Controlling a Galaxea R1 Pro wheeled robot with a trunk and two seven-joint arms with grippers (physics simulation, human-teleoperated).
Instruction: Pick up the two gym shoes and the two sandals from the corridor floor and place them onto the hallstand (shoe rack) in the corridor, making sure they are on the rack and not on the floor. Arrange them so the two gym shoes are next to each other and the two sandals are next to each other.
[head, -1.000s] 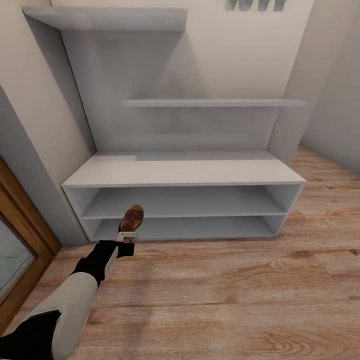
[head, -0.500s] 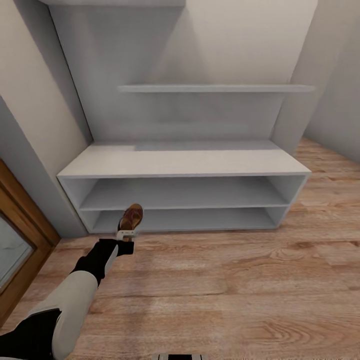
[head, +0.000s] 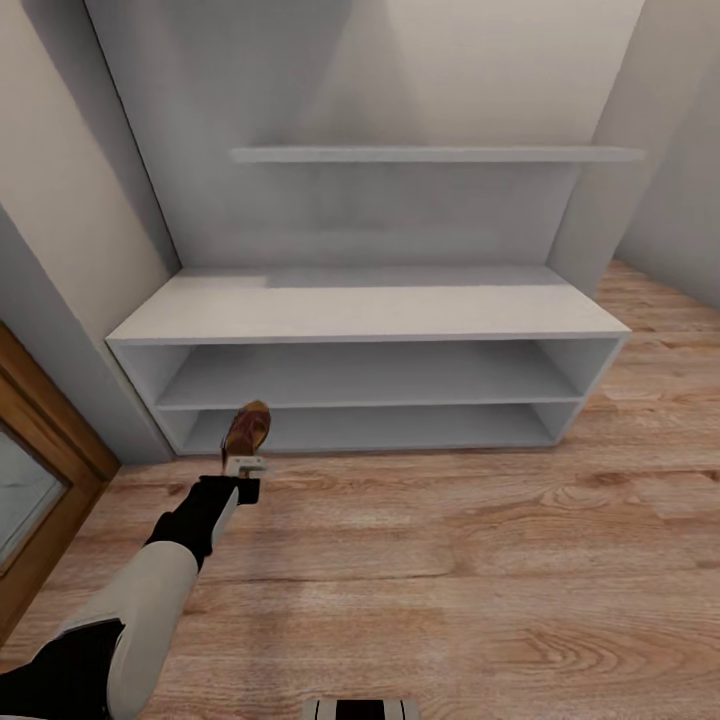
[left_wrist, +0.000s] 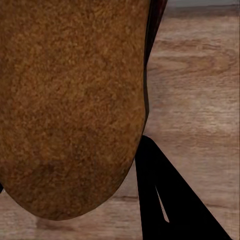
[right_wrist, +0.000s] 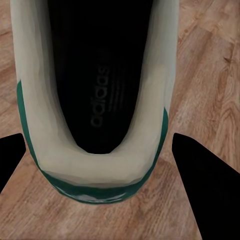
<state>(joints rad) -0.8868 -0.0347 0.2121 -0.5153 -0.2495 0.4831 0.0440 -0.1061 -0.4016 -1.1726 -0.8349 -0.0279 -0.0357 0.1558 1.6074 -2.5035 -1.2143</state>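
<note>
My left gripper (head: 245, 464) is shut on the heel end of a dark brown sandal (head: 247, 429) and holds it toe-forward, just in front of the lower shelf opening of the pale grey hallstand (head: 370, 315), near its left end. In the left wrist view the sandal's tan insole (left_wrist: 70, 105) hangs over the wood-grain corridor floor (left_wrist: 200, 85). In the right wrist view a white gym shoe (right_wrist: 95, 165) with a green heel trim sits heel-first between my right gripper's (right_wrist: 97, 150) fingers (right_wrist: 205, 185), over the floor. Neither fingertip touches its sides.
A wooden door frame (head: 40, 440) stands at the left beside the hallstand. A wall shelf (head: 430, 155) hangs above the bench top. A grey wall (head: 680, 190) closes the right side. Plank floor (head: 450, 560) stretches in front of the rack.
The head camera has moved nearer the rack, so the rack looks larger and the upper shelf has left the picture. My left gripper with the sandal has shifted slightly left.
</note>
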